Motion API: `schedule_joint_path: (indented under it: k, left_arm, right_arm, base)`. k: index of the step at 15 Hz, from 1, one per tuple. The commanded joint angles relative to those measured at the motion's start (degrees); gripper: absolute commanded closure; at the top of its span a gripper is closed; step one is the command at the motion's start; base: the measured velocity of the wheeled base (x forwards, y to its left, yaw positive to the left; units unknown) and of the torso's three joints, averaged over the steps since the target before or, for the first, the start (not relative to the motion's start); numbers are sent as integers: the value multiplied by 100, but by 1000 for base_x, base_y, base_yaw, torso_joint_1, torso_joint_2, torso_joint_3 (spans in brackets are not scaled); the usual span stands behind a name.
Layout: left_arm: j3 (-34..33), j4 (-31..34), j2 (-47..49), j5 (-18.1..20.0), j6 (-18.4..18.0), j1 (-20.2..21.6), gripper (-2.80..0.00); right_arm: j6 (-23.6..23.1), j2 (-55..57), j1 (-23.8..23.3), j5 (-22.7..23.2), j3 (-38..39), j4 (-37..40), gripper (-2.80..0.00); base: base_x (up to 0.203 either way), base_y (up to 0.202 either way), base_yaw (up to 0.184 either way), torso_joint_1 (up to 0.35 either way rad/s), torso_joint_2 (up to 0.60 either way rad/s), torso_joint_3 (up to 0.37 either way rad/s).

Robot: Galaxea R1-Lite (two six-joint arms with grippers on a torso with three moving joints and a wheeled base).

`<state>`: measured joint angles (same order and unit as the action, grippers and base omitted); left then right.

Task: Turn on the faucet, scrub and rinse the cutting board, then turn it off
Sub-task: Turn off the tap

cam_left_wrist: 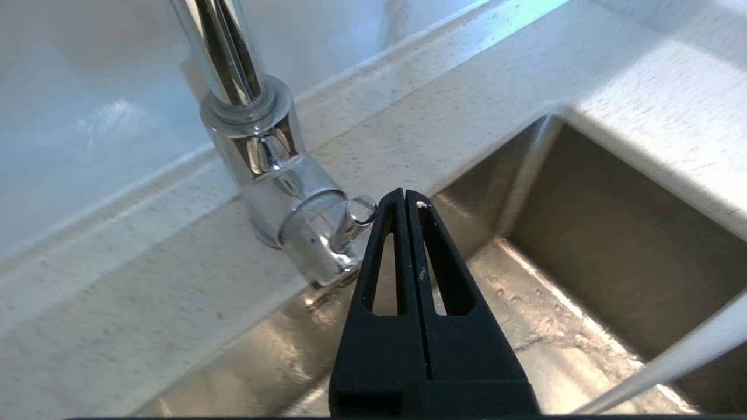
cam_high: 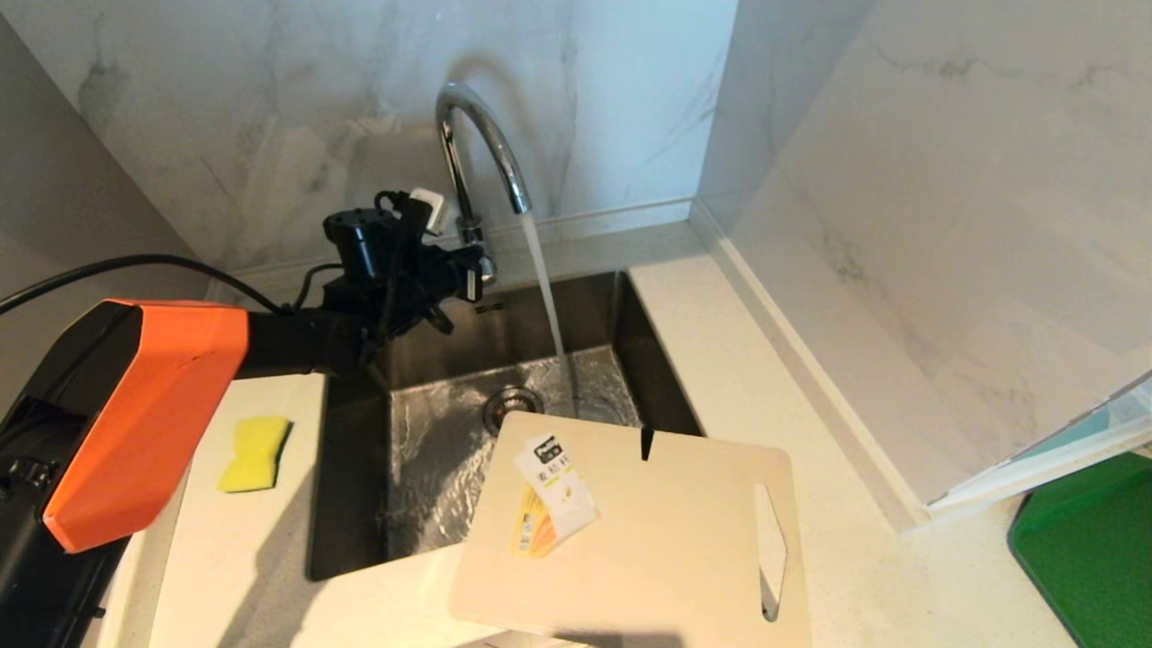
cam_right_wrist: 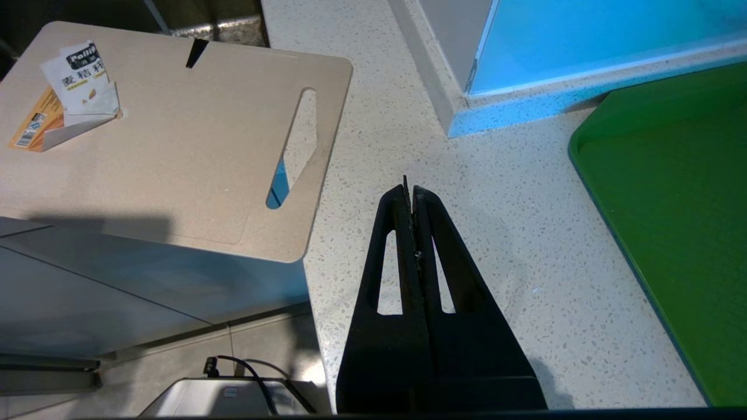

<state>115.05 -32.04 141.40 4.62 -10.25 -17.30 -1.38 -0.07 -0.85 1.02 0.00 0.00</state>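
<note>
the left gripper (cam_left_wrist: 405, 198), fingers clenched together on nothing, touches the small lever of the tall chrome gooseneck faucet (cam_high: 477, 153), water running; right gripper (cam_right_wrist: 409, 189) likewise clenched.

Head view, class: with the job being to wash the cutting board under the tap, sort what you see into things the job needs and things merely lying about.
Belongs to the job:
faucet, running
cutting board, overhanging the sink
yellow sponge
left gripper, shut, by the faucet lever

Just lying about:
green mat
right gripper, shut, idle over the counter
</note>
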Motion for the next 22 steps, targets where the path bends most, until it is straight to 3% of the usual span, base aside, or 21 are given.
schedule_joint_path:
  k: [1,6,22]
  left_arm:
    - [30,-181,77,12,-241,107,0]
    - [75,-642,158,30,-520,128,0]
    - [79,-1120,335,39,-532,341,0]
  right_arm:
    - [-3,1,-3,4,0,0,0]
    - [-3,7,6,4,0,0,0]
    - [-3,7,-3,4,0,0,0]
  base:
    - [0,0,0,0,0,0]
    - [0,0,0,0,0,0]
    - [0,0,0,0,0,0]
